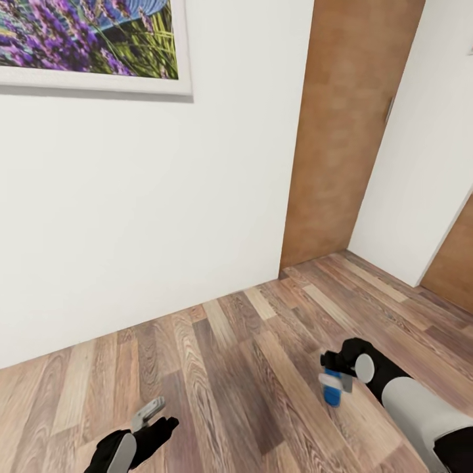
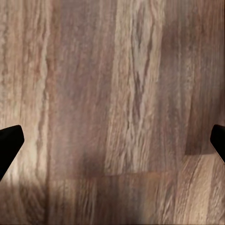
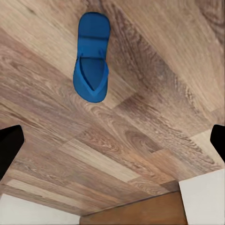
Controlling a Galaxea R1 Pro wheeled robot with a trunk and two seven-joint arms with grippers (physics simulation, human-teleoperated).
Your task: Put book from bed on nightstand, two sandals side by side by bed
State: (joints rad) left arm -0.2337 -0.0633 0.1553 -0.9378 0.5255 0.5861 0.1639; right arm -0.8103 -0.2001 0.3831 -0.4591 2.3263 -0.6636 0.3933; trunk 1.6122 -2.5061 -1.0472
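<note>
One bright blue sandal lies flat on the wood-plank floor, sole down with its straps up. In the head view the sandal peeks out just under my right gripper. That gripper hovers above it, open, with its dark fingertips spread wide and nothing between them. My left gripper hangs low over bare floor at the lower left. It is also open, with only planks between its fingers. The book, the bed and the nightstand are out of view.
A white wall with a framed lavender picture stands close ahead. A brown wooden door sits in the corner, with another white wall at the right. Brown plank floor stretches between my arms.
</note>
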